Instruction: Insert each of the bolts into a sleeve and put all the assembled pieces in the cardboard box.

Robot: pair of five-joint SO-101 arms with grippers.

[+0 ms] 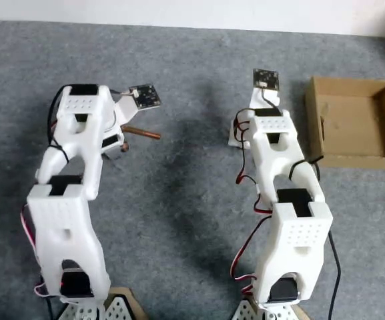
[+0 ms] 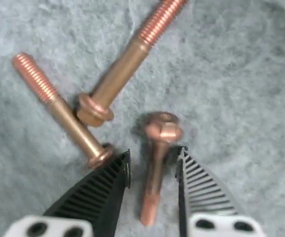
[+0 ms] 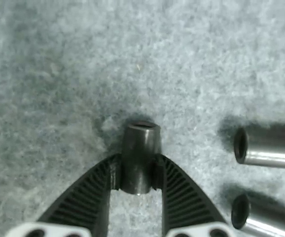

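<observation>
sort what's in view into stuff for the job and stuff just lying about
For the job: left gripper, open around one bolt; two loose bolts; right gripper, shut on a sleeve; two loose sleeves; cardboard box.
Lying about: grey mat.

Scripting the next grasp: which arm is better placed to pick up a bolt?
Left. The left gripper, open, straddles a bolt lying between its fingers; the right gripper is shut on a sleeve.

Grey carpet [image 1: 192, 180]: bolts [image 2: 117, 81], 2 sleeves [image 3: 268, 147] lying; cardboard box [image 1: 314, 120] rt side.
</observation>
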